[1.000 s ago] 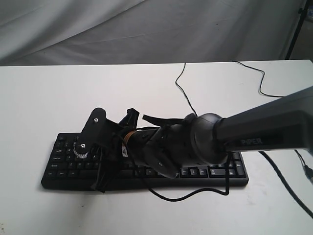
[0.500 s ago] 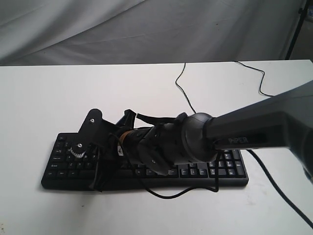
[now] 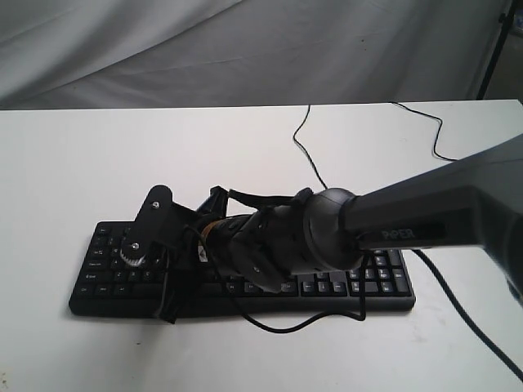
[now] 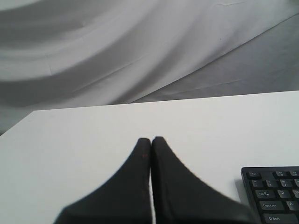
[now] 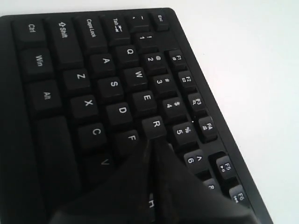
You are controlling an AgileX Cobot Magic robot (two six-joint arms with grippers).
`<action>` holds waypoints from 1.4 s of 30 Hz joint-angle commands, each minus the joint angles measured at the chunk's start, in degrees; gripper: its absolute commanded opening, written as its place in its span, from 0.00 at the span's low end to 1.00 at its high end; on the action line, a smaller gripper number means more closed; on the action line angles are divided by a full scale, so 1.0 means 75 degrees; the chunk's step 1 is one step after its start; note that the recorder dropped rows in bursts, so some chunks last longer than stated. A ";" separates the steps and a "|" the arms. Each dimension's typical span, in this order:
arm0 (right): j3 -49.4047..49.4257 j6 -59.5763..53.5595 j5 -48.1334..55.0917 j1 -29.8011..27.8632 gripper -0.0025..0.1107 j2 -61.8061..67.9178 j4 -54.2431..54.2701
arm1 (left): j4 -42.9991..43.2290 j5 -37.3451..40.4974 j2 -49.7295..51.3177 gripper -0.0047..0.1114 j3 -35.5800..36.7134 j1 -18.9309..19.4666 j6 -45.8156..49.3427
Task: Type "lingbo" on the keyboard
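Observation:
The black keyboard [image 3: 384,286] lies across the near half of the white table [image 3: 98,155]. My right arm [image 3: 425,216] reaches over it from the right and hides its middle. In the right wrist view the right gripper [image 5: 152,142] is shut, its tips low over the keyboard [image 5: 93,70] just below the R key [image 5: 154,125], between F and 6. Whether they touch a key is hidden. My left gripper [image 4: 151,139] is shut on nothing and hovers over bare table, with the keyboard's Esc corner [image 4: 275,193] beside it. The left arm is out of the exterior view.
The keyboard's thin black cable [image 3: 306,147] runs back across the table. Another cable [image 3: 433,139] trails off to the right, and a loop [image 3: 286,327] hangs past the keyboard's front edge. Grey cloth [image 3: 245,49] hangs behind the table.
The right arm has shifted left along the keyboard, and its gripper end has dipped slightly toward the keys over the last half second.

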 commanded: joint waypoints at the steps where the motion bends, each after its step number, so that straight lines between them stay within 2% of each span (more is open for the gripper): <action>1: -0.0013 -0.0003 0.0009 0.0030 0.02 -0.0002 -0.0075 | -0.0004 -0.0033 0.0024 0.05 0.0039 -0.0029 -0.0021; 16: -0.0058 -0.0003 -0.0033 0.0030 0.02 0.0271 -0.0075 | -0.0004 -0.0033 0.0024 0.05 0.0039 -0.0029 -0.0021; 24: 0.0078 0.0045 0.0338 0.0030 0.02 -0.0494 -0.0075 | -0.0004 -0.0033 0.0024 0.05 0.0039 -0.0029 -0.0021; 32: 0.1160 0.0073 -0.0605 0.0034 0.02 -0.0856 -0.0009 | -0.0004 -0.0033 0.0024 0.05 0.0039 -0.0029 -0.0021; 42: 0.0981 0.0298 -0.0792 0.0120 0.02 -0.0671 -0.0042 | -0.0004 -0.0033 0.0024 0.05 0.0039 -0.0029 -0.0021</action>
